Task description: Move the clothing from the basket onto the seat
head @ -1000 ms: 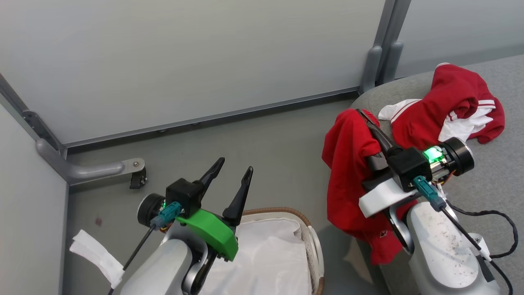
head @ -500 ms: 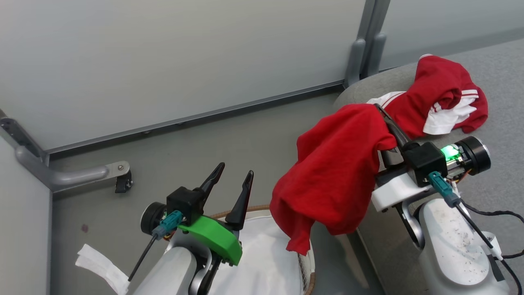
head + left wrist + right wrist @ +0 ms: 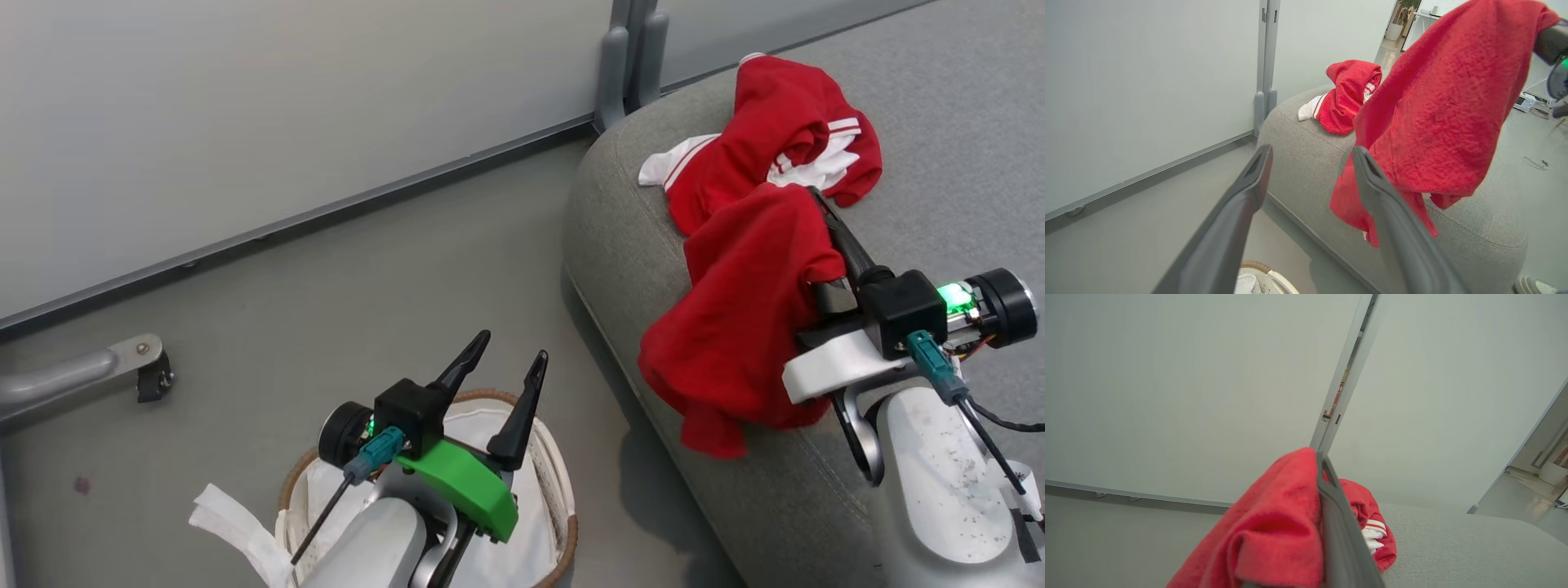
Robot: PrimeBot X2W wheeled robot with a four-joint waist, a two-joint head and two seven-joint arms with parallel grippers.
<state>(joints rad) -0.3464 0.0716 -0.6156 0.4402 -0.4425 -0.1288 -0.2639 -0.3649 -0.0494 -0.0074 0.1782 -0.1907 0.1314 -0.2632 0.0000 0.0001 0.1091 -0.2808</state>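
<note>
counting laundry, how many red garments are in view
2. One garment lies bunched on the sofa cushion; the other hangs from the right gripper over its edge. The left arm hides part of the basket.

Hanging red garment (image 3: 735, 327) soft fuzzy cloth; sofa cushion (image 3: 620, 204) grey woven matt fabric; basket (image 3: 549, 475) white perforated plastic, brown woven rim.

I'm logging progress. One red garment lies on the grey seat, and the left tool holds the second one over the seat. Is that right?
Not quite: it is the right tool, shut on the second garment, that holds it, as the head view shows. The left tool stands open above the basket. The first garment does lie on the seat.
</note>
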